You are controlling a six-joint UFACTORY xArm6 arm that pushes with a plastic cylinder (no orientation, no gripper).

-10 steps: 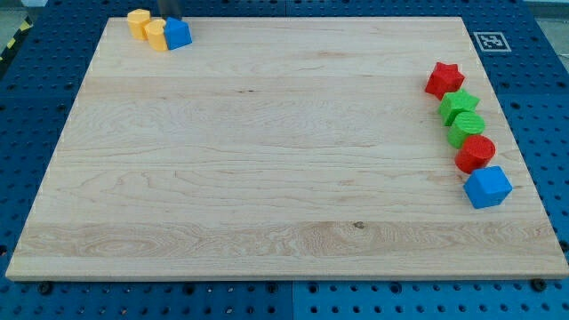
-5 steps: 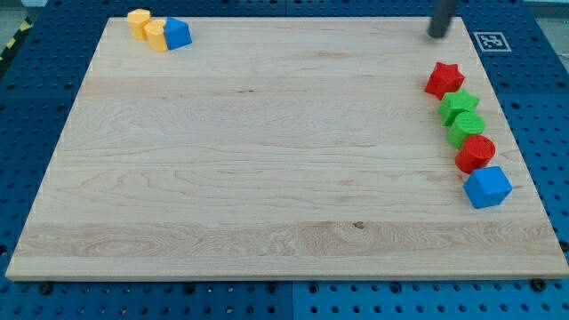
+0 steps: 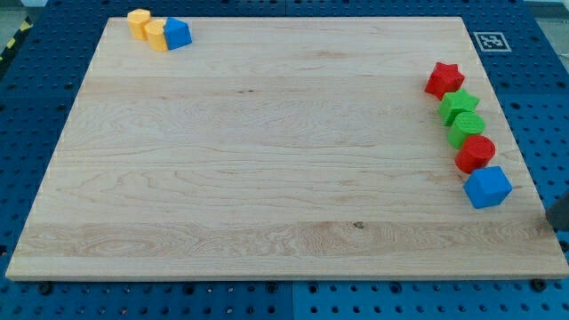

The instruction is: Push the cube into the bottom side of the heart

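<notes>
Right now my tip shows only as a dark blur at the view's right edge, just off the wooden bench, below and to the right of the blue cube. I carry no pincer — only the rod — so nothing is held, and the tip touches no block.

The blue cube lies near the bench's right edge, at the lower end of a curved row. Going up that row from it: a red block, rounded, its exact shape hard to make out; a green block, also unclear in shape; a green star-like block; and a red star at the top. Neighbours in the row touch or nearly touch.

Well apart, in the view's top left corner, sit three more blocks in a tight cluster — a yellow block, a second yellow block just beside it, and a small blue block pressed against that one's right side.
</notes>
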